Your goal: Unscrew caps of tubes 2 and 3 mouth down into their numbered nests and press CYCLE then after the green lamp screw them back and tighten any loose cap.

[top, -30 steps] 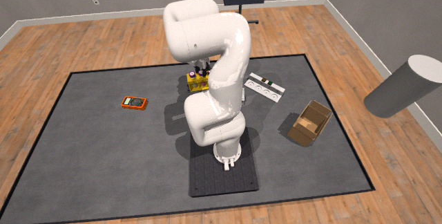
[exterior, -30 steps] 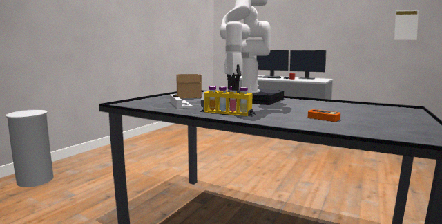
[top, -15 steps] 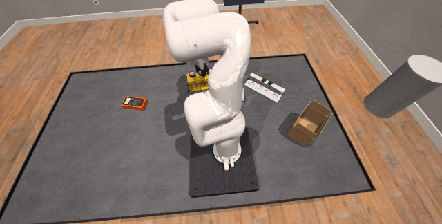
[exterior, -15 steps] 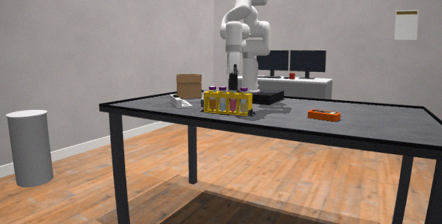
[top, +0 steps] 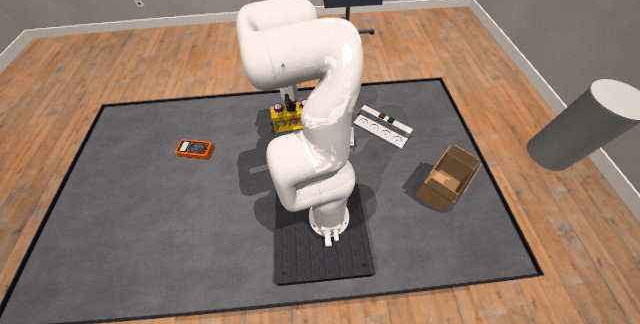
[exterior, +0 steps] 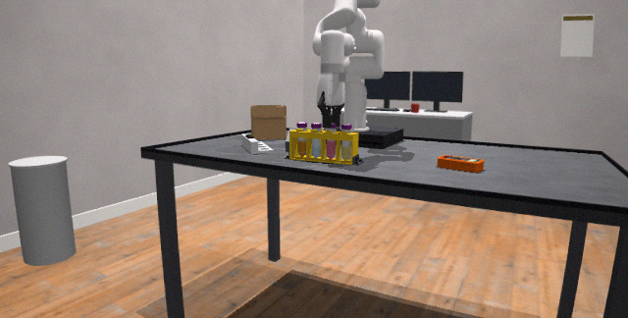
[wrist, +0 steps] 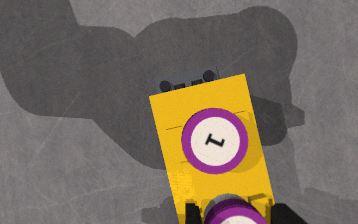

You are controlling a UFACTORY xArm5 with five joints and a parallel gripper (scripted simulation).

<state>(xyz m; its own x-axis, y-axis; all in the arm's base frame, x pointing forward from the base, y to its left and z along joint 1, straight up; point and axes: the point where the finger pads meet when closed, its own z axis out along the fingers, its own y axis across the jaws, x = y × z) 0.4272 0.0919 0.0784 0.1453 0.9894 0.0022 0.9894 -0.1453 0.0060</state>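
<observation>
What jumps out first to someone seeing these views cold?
The big white arm folds over the middle of the grey table, dwarfing everything else. Under it stands a yellow tube rack with four purple caps; the end effector straddles the cap next to cap 1, fingers partly spread. Off to the sides lie an orange meter and an open cardboard box.
</observation>
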